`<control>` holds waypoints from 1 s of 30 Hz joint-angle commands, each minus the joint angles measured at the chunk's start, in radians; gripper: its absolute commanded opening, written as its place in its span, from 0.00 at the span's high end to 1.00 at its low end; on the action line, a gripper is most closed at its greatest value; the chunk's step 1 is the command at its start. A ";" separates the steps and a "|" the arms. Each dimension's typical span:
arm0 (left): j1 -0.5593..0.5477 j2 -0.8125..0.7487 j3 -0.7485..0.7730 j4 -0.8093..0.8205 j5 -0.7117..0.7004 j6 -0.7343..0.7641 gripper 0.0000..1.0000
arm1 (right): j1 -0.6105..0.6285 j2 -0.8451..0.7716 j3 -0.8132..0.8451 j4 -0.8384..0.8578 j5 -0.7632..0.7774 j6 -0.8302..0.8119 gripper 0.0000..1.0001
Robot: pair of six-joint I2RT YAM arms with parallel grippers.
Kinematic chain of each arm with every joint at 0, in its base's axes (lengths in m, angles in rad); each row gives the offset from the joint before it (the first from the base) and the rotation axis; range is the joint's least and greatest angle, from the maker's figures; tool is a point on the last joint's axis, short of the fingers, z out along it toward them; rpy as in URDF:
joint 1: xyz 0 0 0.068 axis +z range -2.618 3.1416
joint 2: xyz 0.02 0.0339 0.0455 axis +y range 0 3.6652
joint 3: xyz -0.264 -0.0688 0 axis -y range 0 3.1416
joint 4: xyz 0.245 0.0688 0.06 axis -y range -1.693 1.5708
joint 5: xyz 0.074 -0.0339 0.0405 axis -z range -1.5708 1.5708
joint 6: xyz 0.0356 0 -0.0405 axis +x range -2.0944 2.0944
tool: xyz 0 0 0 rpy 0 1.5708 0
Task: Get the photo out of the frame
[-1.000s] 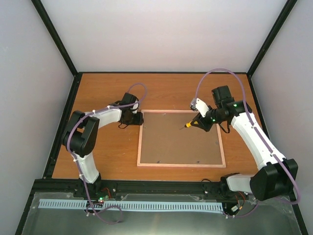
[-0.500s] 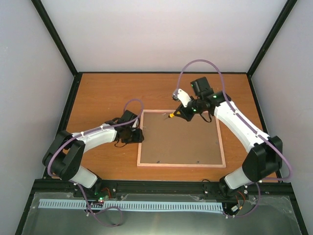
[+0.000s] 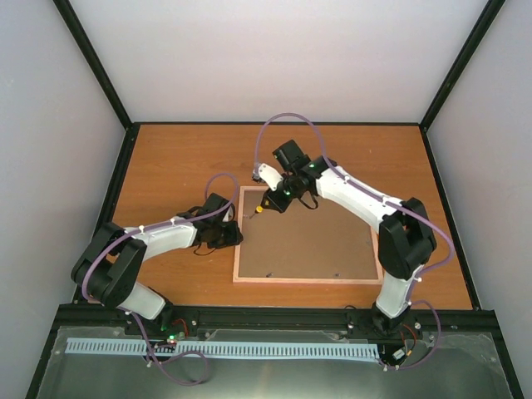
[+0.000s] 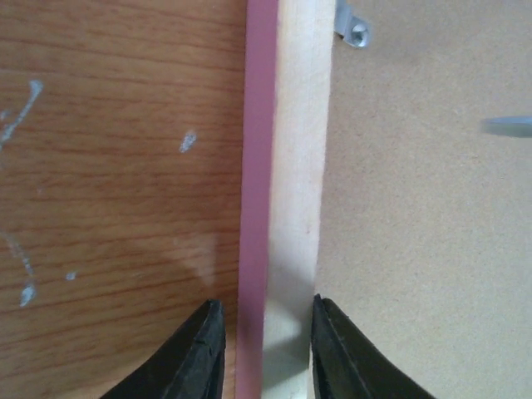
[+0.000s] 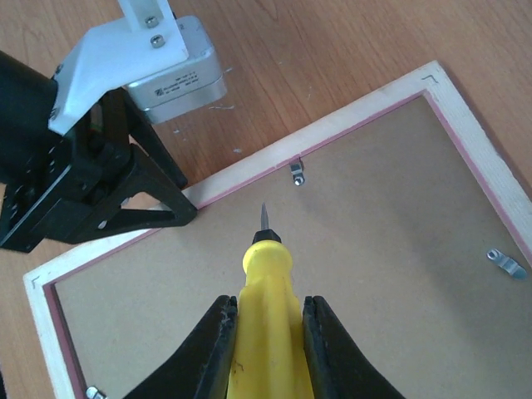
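Note:
The pink frame lies face down on the table, with its brown backing board up. The photo is hidden under the board. My left gripper straddles the frame's left rim, jaws a little apart, with a thin gap at the pink outer edge. My right gripper is shut on a yellow screwdriver over the board's far left corner. The screwdriver's tip is just short of a metal clip on the rim. That clip also shows in the left wrist view.
A second metal clip sits on the board by the adjoining rim. My left gripper's body is close beside the screwdriver tip. Two more clips sit at the frame's near rim. Black posts and grey walls bound the wooden table.
My right arm has swung left across the board with the screwdriver, from the right side to the far left corner. My left gripper has moved from the frame's far left corner down its left rim.

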 commanded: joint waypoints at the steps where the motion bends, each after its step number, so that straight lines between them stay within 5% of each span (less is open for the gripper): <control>1: -0.005 -0.004 -0.006 0.055 0.006 -0.036 0.73 | 0.029 0.046 0.051 0.042 0.047 0.036 0.97; 19: -0.005 0.021 -0.048 0.093 0.016 -0.050 0.88 | 0.056 0.165 0.099 0.060 0.050 0.076 0.97; 30: -0.005 0.020 -0.059 0.099 0.011 -0.053 0.95 | 0.058 0.165 0.102 0.063 0.211 0.127 0.97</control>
